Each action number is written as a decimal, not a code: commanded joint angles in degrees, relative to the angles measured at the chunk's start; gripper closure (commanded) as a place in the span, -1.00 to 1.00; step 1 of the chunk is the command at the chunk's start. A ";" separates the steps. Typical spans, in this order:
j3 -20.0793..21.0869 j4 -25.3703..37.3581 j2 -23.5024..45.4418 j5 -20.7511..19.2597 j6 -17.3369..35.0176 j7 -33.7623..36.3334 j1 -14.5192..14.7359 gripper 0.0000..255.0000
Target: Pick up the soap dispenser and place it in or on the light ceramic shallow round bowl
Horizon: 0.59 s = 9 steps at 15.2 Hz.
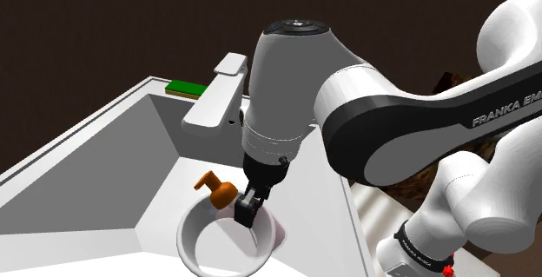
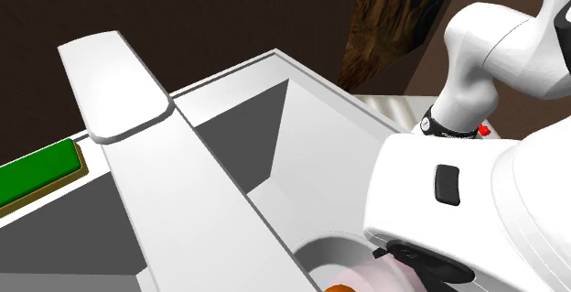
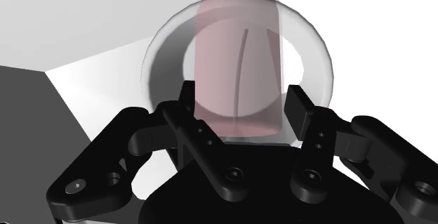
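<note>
The soap dispenser (image 1: 219, 190) has an orange pump head and a pale pink see-through body (image 3: 237, 61). It lies tilted over the white shallow round bowl (image 1: 193, 242), which sits on the sink floor. My black gripper (image 1: 249, 207) reaches down into the bowl and is shut on the pink body. In the wrist view the gripper (image 3: 242, 97) clasps the body from both sides, with the bowl's rim (image 3: 156, 50) ringing it behind. The second exterior view shows the bowl's rim (image 2: 322, 248) and the pink body (image 2: 373, 277) under my hand.
The bowl sits in a deep white sink (image 1: 161, 141) with sloping walls. A white faucet (image 1: 217, 97) reaches over the basin from the far edge, close to my forearm. A green sponge (image 1: 186, 88) lies on the rim behind it.
</note>
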 commanded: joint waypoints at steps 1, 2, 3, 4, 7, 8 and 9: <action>0.10 -0.50 0.32 -0.13 0.85 0.15 0.00 1.00; 0.10 -0.50 0.33 -0.14 0.85 0.15 0.00 1.00; 0.10 -0.49 0.33 -0.14 0.85 0.15 0.00 1.00; 0.10 -0.49 0.33 -0.14 0.85 0.15 0.00 1.00; 0.10 -0.49 0.33 -0.14 0.85 0.15 0.00 1.00; 0.10 -0.49 0.33 -0.14 0.85 0.15 0.00 1.00; 0.10 -0.49 0.34 -0.14 0.85 0.16 0.00 -1.00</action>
